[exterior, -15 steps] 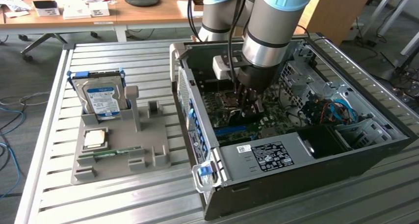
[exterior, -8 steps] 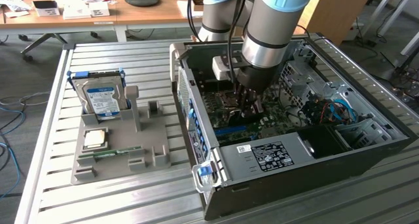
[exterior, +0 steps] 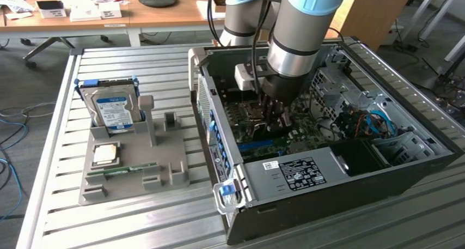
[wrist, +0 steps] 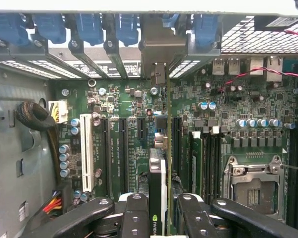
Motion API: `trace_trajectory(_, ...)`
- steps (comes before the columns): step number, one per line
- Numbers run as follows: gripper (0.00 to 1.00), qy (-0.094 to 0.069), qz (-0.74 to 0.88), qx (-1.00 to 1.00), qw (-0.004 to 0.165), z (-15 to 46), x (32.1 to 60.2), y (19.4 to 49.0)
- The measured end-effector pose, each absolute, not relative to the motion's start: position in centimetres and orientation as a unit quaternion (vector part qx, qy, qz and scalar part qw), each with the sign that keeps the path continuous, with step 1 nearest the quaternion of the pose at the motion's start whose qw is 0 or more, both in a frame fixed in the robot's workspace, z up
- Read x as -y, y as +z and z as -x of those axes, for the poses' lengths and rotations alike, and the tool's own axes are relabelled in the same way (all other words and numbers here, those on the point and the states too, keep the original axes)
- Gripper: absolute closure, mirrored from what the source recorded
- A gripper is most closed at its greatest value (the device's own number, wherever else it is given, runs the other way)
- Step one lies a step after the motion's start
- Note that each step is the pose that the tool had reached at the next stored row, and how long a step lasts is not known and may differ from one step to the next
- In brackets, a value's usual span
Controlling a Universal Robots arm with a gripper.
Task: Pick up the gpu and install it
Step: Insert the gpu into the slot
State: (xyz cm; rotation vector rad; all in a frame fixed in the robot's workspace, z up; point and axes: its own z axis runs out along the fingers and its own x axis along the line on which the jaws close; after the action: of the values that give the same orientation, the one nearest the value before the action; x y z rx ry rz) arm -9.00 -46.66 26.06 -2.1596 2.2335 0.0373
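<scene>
The gripper (wrist: 159,210) is down inside the open PC case (exterior: 407,167), and it's clamped on the gpu (wrist: 161,168), card held edge-on between the fingers (wrist: 134,213). From the wrist view the green board runs straight ahead, its metal bracket (wrist: 163,52) up against the rear slot openings under the blue latches (wrist: 89,25). The card sits over the motherboard (wrist: 119,99), lined up along the dark expansion slots, with the white slot (wrist: 86,153) off at 9 o'clock and the CPU socket (wrist: 251,186) at 3 o'clock.

In the exterior view the arm (exterior: 305,25) stands near vertical over the case. At 9 o'clock from it on the surface (exterior: 95,227), the grey tray (exterior: 130,151) has the hard drive (exterior: 112,110) and memory stick (exterior: 123,170).

This looks like the seating step: pick-up done, insertion under way. Whether the edge connector is fully home I cannot tell. The next move calls for a straight, even push into the slot, with the bracket square to its opening.
</scene>
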Motion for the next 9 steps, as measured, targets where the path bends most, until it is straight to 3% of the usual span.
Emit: trace_trajectory(9, 0.73, 0.012, 0.695, -0.719, 0.017, 9.01, 46.66, 25.93)
